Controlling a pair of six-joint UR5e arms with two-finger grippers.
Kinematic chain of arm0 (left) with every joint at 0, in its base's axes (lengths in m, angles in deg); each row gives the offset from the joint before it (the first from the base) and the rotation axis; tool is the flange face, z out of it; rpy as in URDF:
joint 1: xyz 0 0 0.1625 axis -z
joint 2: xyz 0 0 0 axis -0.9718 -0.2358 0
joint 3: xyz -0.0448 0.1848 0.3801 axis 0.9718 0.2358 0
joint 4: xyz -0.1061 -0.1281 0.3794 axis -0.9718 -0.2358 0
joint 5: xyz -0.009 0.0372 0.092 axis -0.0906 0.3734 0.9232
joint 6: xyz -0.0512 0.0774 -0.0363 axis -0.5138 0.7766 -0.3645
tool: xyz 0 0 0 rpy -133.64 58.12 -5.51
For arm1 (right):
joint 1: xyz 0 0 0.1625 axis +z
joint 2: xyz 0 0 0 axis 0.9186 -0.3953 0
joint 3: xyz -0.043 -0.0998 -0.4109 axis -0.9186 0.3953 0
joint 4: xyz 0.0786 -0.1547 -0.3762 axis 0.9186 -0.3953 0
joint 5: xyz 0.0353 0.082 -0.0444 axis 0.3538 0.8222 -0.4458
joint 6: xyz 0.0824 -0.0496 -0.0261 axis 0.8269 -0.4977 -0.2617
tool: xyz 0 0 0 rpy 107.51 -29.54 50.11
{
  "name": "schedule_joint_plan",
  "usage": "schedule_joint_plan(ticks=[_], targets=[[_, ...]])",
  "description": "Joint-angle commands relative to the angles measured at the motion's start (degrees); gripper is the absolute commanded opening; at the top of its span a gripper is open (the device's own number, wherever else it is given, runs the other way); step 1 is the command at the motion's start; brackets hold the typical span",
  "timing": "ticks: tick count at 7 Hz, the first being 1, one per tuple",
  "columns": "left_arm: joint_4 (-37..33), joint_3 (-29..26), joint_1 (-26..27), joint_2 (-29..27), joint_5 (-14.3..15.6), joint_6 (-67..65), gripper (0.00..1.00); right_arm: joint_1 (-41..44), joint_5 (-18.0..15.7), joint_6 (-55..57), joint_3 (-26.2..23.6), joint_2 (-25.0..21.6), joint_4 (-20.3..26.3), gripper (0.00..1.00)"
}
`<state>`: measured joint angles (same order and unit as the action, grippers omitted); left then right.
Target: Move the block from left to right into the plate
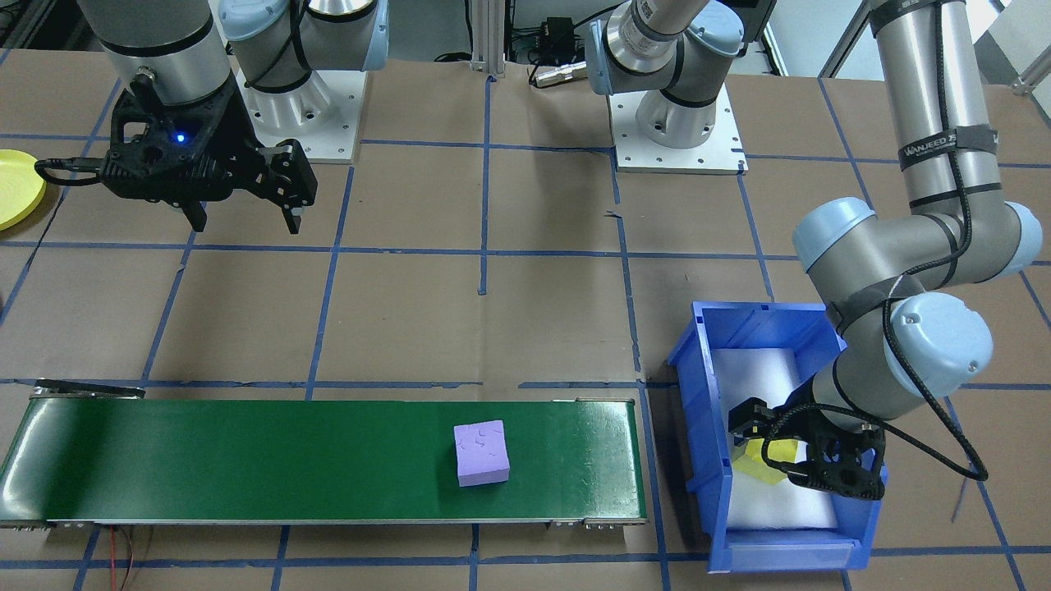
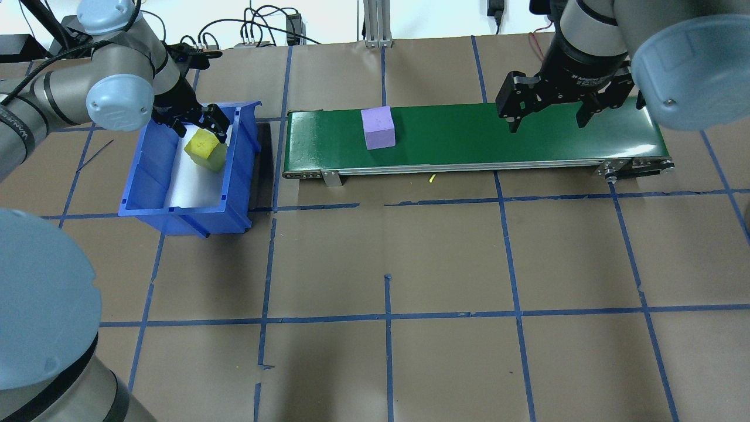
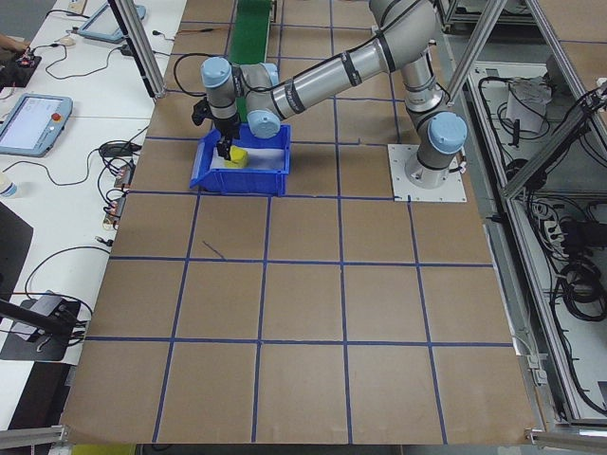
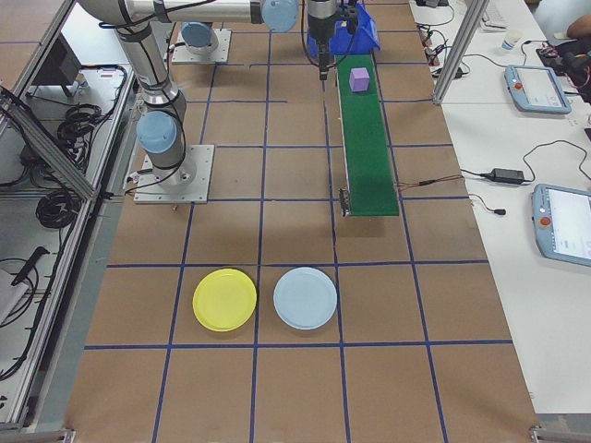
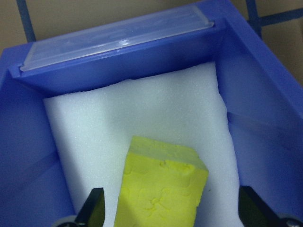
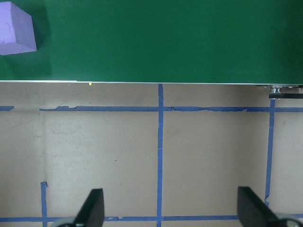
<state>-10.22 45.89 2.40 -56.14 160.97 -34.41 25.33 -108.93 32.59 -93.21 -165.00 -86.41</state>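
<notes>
Left claw [image 2: 205, 130] is straddling the yellow block [image 2: 205, 150], spread wide, inside the bin [image 2: 240, 176]; right claw [image 2: 548, 114] is hovering wide open.

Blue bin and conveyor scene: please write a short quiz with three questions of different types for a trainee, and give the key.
1. True or false: the purple block lies inside the blue bin.
2. Multiple choice: what is between the fingers of the left gripper?
A. the yellow block
B. the purple block
C. nothing
3. Fill in: in the exterior right view, the yellow plate lies beside a light ____ plate.

Key:
1. False; it lies on the green conveyor belt.
2. A; the open left gripper is around the yellow block in the bin, not yet closed. The right gripper is open and empty.
3. blue
</notes>
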Motion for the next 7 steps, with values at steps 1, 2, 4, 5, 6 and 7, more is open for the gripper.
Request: schedule_joint_plan(ticks=[1,2,4,5,6,7], targets=[[0.4,0.3,-0.4,-1.1,0.0,0.2,1.00,0.1,0.0,0.1,0.0,-0.1,-0.1,1.00],[0.4,0.5,-0.6,-1.5,-0.1,0.0,1.00,-0.4,0.0,-0.1,0.1,0.1,0.0,1.00],[0.4,1.2,-0.6,-1.6,0.1,0.0,0.88,-4.5,0.1,-0.3,0.3,0.3,-0.2,1.00],[0.4,1.2,-0.6,-1.6,0.1,0.2,0.61,-10.3,0.2,-0.1,0.6,0.0,-0.1,1.00],[0.3,1.2,-0.6,-1.6,0.1,-0.1,0.39,-15.4,0.3,0.0,0.7,0.0,-0.2,1.00],[0.3,0.2,-0.6,-1.1,0.2,0.1,0.31,-17.3,2.3,-0.1,0.5,0.0,-0.2,1.00]])
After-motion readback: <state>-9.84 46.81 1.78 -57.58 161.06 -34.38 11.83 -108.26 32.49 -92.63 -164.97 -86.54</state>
